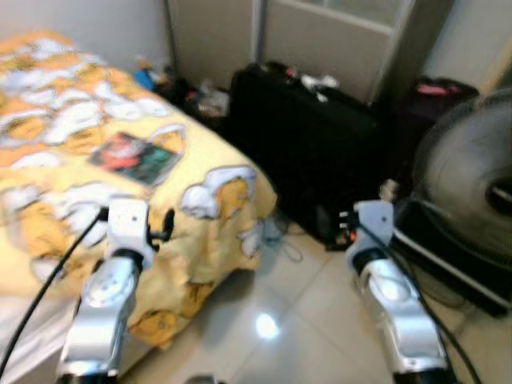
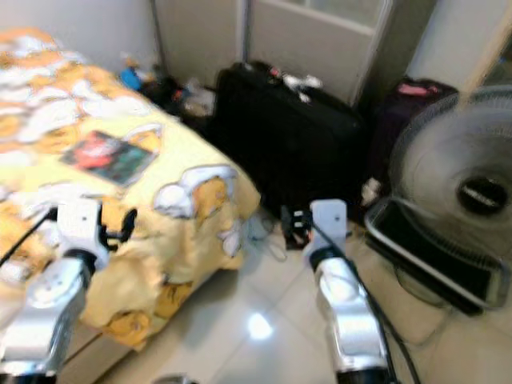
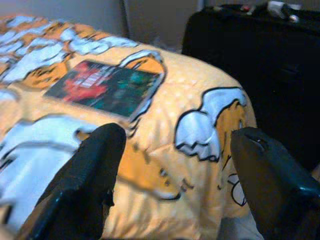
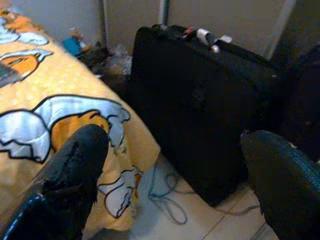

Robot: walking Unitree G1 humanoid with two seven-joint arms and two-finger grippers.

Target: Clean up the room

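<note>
Currently I log a book flat on the yellow bed, my left gripper above the bed edge, fingers spread and empty. Right gripper over floor, likewise spread, facing the black suitcase.

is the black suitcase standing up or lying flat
Standing up. The black suitcase rests on its long edge on the floor beside the bed, its broad side facing the camera, small items on its top edge.

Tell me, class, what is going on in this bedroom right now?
A humanoid robot stands at the corner of a bed with a yellow cartoon cover. Both grippers are open and empty: the left gripper is over the bed near a book, the right gripper points toward a black suitcase. Nothing is held yet.
</note>
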